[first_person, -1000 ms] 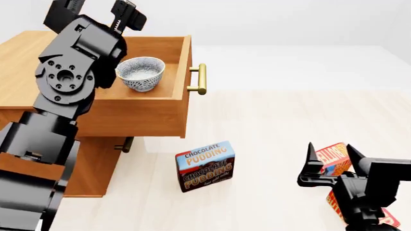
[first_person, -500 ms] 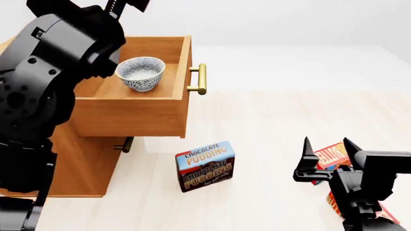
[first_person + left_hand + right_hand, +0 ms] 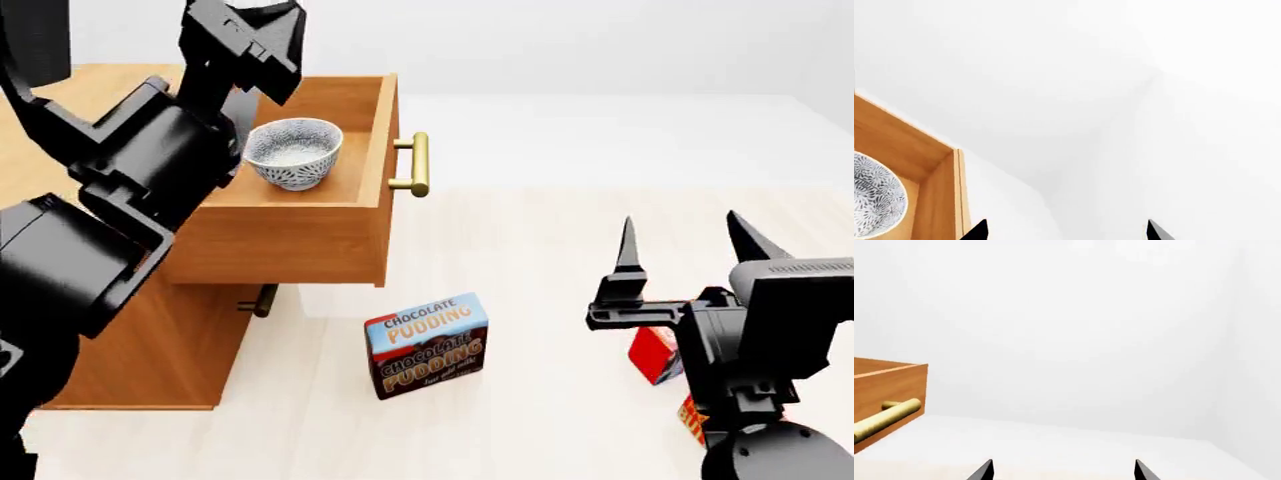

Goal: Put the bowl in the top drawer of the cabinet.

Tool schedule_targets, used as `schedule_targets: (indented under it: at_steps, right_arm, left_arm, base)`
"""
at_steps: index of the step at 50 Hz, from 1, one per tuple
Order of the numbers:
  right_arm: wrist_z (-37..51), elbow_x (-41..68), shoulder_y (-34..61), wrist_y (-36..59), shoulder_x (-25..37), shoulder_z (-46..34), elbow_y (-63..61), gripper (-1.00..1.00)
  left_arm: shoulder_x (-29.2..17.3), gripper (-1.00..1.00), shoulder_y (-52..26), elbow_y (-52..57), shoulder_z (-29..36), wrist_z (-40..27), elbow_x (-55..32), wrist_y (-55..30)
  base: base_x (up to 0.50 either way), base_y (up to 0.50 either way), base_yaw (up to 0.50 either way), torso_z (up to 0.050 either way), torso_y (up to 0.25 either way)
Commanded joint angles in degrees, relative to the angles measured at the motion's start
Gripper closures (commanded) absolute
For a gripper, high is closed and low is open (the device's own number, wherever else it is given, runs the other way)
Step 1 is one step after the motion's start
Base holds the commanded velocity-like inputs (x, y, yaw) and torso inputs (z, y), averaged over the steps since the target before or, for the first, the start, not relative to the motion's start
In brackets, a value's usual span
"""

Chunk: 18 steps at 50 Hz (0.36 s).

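The bowl [image 3: 294, 152], white inside and speckled grey outside, stands upright inside the pulled-out top drawer [image 3: 287, 235] of the cabinet [image 3: 174, 350]. The drawer's brass handle [image 3: 419, 165] sticks out to the right. My left arm [image 3: 134, 180] is raised over the drawer's left side, beside the bowl. In the left wrist view my left gripper [image 3: 1067, 232] is open and empty, with the bowl [image 3: 877, 195] and drawer wall [image 3: 941, 190] off to one side. My right gripper [image 3: 681, 240] points upward over the floor at the right, open and empty. It [image 3: 1063, 471] faces past the handle [image 3: 887, 417] from a distance.
A chocolate pudding box [image 3: 427, 345] stands on the pale floor below the open drawer. A red box [image 3: 657, 352] lies partly hidden behind my right gripper. The lower drawer's brass handle [image 3: 264, 300] shows under the top drawer.
My left arm has swung upward and back, away from the bowl, which stays in the drawer. My right gripper has risen and tilted upward, now covering more of the red box.
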Motion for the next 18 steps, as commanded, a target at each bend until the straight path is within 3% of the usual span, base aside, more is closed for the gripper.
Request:
schedule_targets:
  at_steps: [1, 18]
  right_arm:
    - [4.4, -2.6, 4.7, 5.9, 0.3, -4.3, -8.7, -1.00]
    - [7.9, -5.6, 3.7, 8.1, 3.0, -5.0, -17.6, -1.00]
  left_arm:
    - [-2.9, -1.00, 9.1, 9.4, -3.3, 8.2, 4.9, 2.1]
    - [-2.8, -1.00, 18.2, 15.5, -3.8, 14.5, 12.2, 4.5]
  base:
    - [0.00, 0.00, 0.00, 0.000, 0.000]
    - [0.00, 0.00, 0.00, 0.000, 0.000]
